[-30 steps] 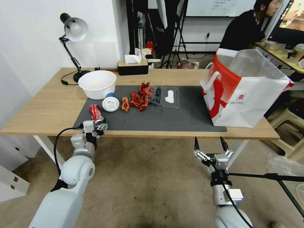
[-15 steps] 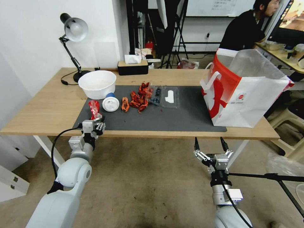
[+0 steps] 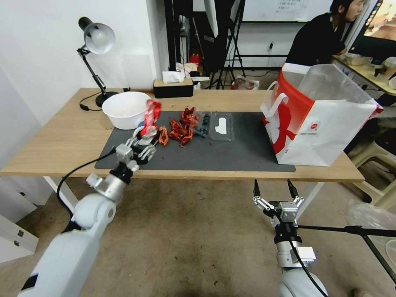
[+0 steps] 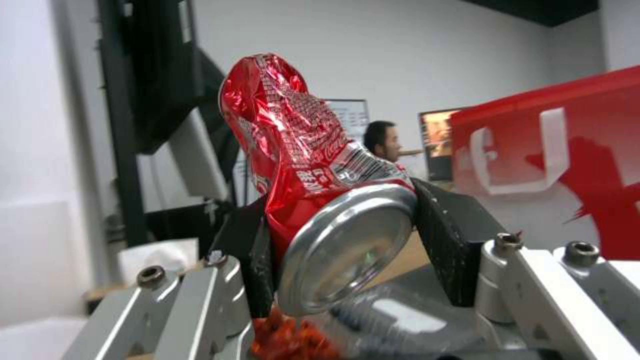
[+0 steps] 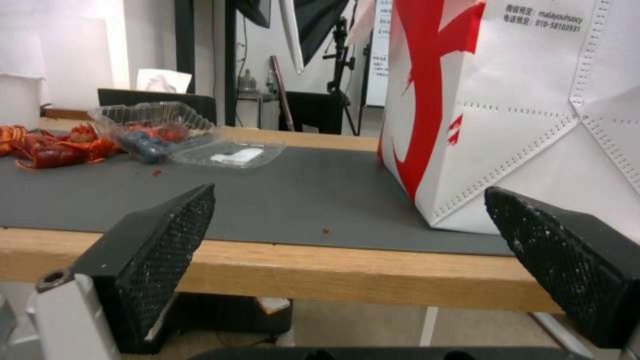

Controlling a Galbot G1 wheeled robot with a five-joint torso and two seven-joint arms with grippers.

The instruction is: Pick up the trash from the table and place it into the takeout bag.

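While lifted above the mat, crushed red can pinched in left hand, right hand open.

The head view looks forward and down from above the near edge of the surface, taking in its whole length. The left wrist view sits close behind its jaws, facing the takeout bag. The right wrist view looks slightly down from just above table height, with the same bag near at 1 o'clock.

Left claw raised over the near table edge, clamped; right claw parked low, fingers spread.
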